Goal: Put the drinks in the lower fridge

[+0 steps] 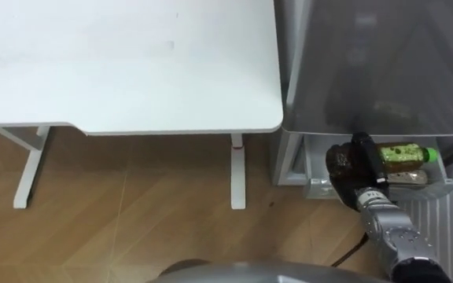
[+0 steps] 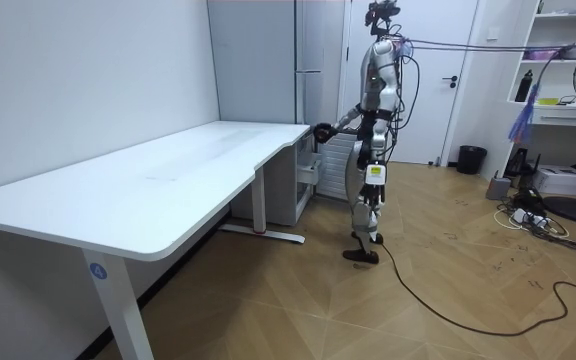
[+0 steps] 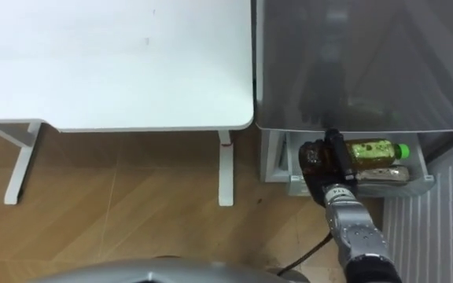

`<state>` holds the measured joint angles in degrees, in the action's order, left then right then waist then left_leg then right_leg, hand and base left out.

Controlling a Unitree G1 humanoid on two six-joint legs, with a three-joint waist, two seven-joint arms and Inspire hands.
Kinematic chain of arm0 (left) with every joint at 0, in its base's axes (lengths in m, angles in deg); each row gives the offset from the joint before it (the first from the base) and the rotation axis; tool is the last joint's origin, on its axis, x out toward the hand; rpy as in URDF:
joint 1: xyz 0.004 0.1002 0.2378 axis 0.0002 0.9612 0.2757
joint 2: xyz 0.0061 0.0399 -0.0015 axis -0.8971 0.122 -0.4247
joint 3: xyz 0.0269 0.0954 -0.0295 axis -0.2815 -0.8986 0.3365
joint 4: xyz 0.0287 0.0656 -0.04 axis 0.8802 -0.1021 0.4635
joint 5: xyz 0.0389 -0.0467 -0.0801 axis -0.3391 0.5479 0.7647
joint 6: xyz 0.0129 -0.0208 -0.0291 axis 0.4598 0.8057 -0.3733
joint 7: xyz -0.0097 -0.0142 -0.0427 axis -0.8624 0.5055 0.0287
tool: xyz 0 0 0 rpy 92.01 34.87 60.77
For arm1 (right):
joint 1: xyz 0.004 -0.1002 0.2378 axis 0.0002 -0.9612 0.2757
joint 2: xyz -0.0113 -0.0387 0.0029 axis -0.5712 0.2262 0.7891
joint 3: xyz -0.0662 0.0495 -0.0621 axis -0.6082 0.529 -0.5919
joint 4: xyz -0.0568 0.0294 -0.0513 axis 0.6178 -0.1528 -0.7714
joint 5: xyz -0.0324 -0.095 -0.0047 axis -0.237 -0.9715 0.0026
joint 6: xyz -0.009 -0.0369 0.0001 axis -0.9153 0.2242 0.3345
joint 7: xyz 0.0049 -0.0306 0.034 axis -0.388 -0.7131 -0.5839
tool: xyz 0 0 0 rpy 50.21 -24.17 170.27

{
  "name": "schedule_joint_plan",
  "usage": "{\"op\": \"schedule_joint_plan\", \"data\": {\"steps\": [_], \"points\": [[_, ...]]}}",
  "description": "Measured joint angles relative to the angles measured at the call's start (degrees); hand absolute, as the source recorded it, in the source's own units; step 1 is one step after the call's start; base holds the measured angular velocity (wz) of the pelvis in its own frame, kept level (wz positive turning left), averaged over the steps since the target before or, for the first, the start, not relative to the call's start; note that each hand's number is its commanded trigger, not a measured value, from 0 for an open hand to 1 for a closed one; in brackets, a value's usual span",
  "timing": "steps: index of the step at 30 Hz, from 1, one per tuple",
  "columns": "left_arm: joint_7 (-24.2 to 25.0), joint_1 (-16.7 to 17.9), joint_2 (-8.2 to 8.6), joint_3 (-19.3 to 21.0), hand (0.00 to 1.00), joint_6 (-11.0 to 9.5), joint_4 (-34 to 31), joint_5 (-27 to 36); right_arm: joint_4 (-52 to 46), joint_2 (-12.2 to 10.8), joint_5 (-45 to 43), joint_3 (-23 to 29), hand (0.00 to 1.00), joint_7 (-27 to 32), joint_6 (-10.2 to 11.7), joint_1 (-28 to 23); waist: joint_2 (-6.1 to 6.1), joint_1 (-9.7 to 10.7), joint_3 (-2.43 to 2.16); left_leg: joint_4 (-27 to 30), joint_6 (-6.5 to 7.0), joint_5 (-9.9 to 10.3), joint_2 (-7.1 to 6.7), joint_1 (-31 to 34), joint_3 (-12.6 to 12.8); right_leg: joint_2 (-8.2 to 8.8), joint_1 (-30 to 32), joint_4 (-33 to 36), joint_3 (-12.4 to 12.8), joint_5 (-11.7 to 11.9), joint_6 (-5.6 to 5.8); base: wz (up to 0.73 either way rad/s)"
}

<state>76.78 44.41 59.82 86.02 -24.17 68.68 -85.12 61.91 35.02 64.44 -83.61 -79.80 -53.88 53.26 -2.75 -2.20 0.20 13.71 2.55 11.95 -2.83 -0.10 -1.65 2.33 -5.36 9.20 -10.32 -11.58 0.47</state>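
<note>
Jutting from right hand fingers: bottle

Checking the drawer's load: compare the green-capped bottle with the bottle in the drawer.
The green-capped bottle has a yellow-green label; the other bottle looks brownish. The right hand grips the green-capped bottle; the other bottle lies ungripped, nearer the front of the drawer. Both are on their sides, the green-capped one above the drawer.

We see the right arm stretched forward and down from the lower right, its wrist straight. The right hand curls its fingers round the end of a bottle. The robot stands upright.
</note>
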Motion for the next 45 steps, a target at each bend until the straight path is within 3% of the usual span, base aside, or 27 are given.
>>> {"op": "schedule_joint_plan", "data": {"steps": [6, 15, 21, 27, 35, 45], "points": [[0.2, -2.3, -1.18, -0.7, 0.00, -1.0, -0.1, -1.1, 6.5, 0.2, -0.6, 0.5, 1.00, 0.0, 1.0, 5.1, 0.30, 0.4, 0.38, -0.1, 0.05, -0.6, 0.08, 1.6, -0.1, 0.28, 1.7, 1.1, -0.8, -0.1, -0.14, 0.01], [0.5, -3.4, -1.70, -2.1, 0.00, -0.8, -1.3, -1.5, 14.1, 0.3, -1.2, 4.2, 1.00, -0.1, -0.2, 11.5, 0.67, 0.4, 0.69, 2.1, 0.41, -0.8, 0.11, 6.5, 0.0, 0.67, 6.5, 3.6, -1.0, 0.0, -0.10, 0.01], [0.3, -8.7, -1.80, -4.1, 0.00, -1.1, 1.3, -1.5, 22.5, 0.5, -0.7, 5.7, 1.00, -0.1, 0.3, 18.2, 0.14, -0.4, 0.96, 2.8, 0.47, -2.0, 0.15, 11.6, 0.2, 0.85, 12.2, 5.6, -1.0, 0.6, -0.33, 0.01], [-0.6, -11.5, -1.64, -4.6, 0.00, -3.2, 1.4, -0.3, 26.7, 0.7, -1.4, 6.8, 1.00, -0.1, 0.2, 21.0, 0.55, -1.4, 1.23, 2.8, 0.54, -2.7, 0.08, 14.6, 0.7, 1.31, 16.1, 7.3, -1.0, 0.6, -0.34, -0.02], [-0.6, -13.9, -2.37, -4.6, 0.00, -4.5, 4.1, -0.3, 31.7, 4.6, -1.3, 9.9, 1.00, -0.7, -0.3, 27.0, 1.45, -2.9, 1.80, 3.9, 0.88, -3.3, 0.03, 18.6, 1.6, 1.81, 20.7, 9.1, -1.0, 0.9, -0.49, -0.05], [-2.2, -16.1, -3.38, -6.8, 0.00, -4.6, 5.9, -0.3, 31.9, 6.7, -3.2, 10.0, 1.00, 0.2, -0.2, 32.8, 2.03, -3.1, 2.24, 5.4, 0.98, -4.3, -0.12, 25.0, 1.6, 2.60, 28.0, 12.6, -1.4, 1.0, -0.82, 0.00]]}}
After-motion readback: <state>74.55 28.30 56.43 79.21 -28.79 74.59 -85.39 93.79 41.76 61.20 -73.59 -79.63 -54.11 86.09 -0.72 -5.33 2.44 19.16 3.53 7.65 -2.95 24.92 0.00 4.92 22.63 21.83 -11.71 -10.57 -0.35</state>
